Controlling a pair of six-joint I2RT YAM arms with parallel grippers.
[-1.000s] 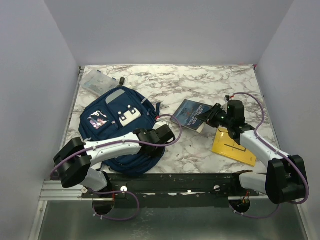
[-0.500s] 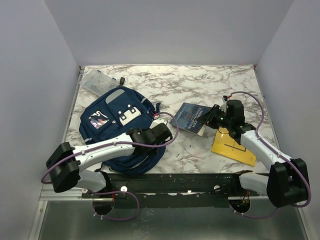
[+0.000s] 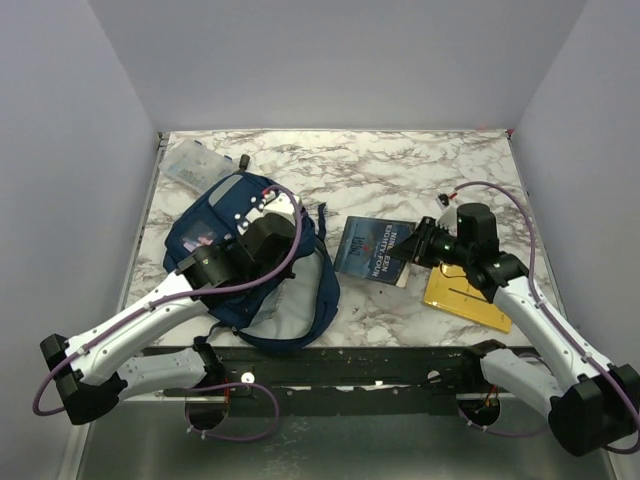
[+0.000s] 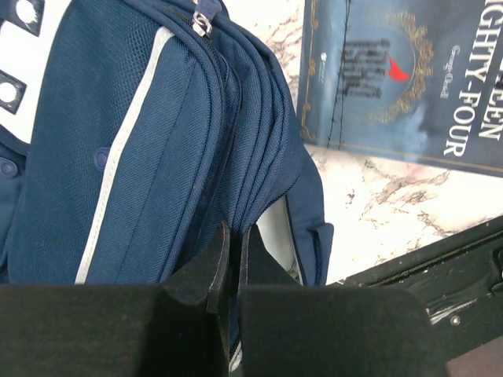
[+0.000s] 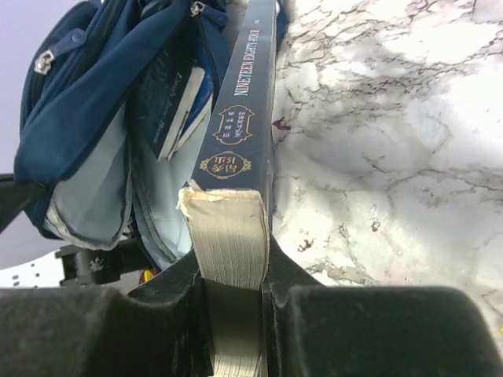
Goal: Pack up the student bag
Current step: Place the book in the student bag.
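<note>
With the left gripper (image 4: 229, 263) clenched on the rim of the student bag (image 4: 118, 157), holding its mouth agape ahead and left of the right gripper (image 5: 231, 271), which grasps the book (image 5: 245, 118) by its page edge, best steer the book leftward, spine level, rim held taut.

We are looking at a left arm (image 3: 140, 322) and a right arm (image 3: 527, 300), both wearing smooth white shells between bulky black joint housings (image 3: 585, 412). Purple cables (image 3: 296, 225) are looping along them, and matte black fingers (image 4: 189, 306) are tipping each one.
</note>
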